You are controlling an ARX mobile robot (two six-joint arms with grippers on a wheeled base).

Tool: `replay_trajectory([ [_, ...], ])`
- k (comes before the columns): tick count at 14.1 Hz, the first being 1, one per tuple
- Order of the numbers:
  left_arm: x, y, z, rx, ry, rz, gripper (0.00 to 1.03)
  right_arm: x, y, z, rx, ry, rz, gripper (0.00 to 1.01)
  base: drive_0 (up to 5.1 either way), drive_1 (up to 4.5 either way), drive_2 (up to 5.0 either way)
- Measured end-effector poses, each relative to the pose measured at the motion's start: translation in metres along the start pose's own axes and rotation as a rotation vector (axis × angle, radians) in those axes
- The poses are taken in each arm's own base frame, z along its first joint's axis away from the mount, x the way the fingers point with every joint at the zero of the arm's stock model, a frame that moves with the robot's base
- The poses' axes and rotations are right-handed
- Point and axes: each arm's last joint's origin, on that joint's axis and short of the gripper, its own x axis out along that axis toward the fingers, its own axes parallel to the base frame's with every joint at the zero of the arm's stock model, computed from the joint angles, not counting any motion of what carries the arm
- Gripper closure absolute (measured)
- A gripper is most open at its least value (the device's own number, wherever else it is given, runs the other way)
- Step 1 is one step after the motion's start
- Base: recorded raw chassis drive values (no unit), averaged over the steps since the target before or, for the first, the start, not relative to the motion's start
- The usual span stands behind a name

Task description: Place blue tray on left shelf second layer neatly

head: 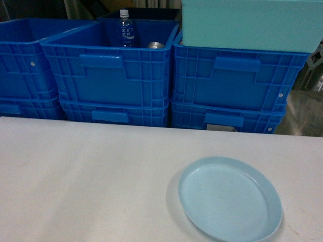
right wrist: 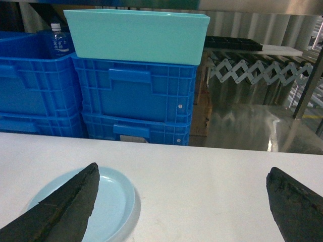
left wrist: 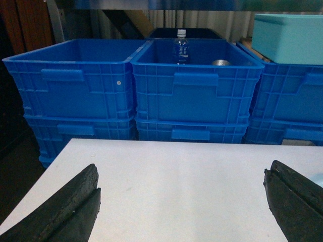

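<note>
Lying flat on table (head: 75, 171): blue tray (head: 229, 198), edge cropped | both grippers seemingly wide, empty

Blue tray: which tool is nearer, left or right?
Right. The right tool hangs open near the blue tray, one finger overlapping it. The left tool sees a mere sliver of the tray.

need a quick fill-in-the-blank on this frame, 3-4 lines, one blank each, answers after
1. The pale sky-blue round plastic tray lies on the white ____.
2. The clear plastic bottle stands inside a dark-blue ribbed ____.
3. The teal rectangular box sits on the stack of crates at the ____ of the head view.
4. The right tool has its jaws ____, holding nothing.

Missing words: table; crate; right; open
</note>
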Motion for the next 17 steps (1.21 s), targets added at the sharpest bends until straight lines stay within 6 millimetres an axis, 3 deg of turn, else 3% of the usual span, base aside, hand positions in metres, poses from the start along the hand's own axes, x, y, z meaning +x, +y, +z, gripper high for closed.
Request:
replay_trajectory([
  [9, 0.000, 0.000, 0.000, 0.000, 0.000, 0.000, 0.05, 0.000, 0.000, 0.001, 0.000, -0.007, -0.003, 0.03, 0.0, 0.00, 0.0],
  [10, 0.000, 0.000, 0.000, 0.000, 0.000, 0.000, 0.05, 0.009, -0.001, 0.014, -0.020, -0.124, -0.024, 0.03, 0.0, 0.00, 0.0],
  [11, 0.000, 0.000, 0.000, 0.000, 0.000, 0.000, 0.05, 0.034, 0.005, 0.010, -0.063, -0.058, 0.021, 0.03, 0.0, 0.00, 0.0],
  [17, 0.000, 0.000, 0.000, 0.000, 0.000, 0.000, 0.05, 0.096, 0.034, -0.005, -0.115, 0.119, 0.202, 0.03, 0.0, 0.00, 0.0],
])
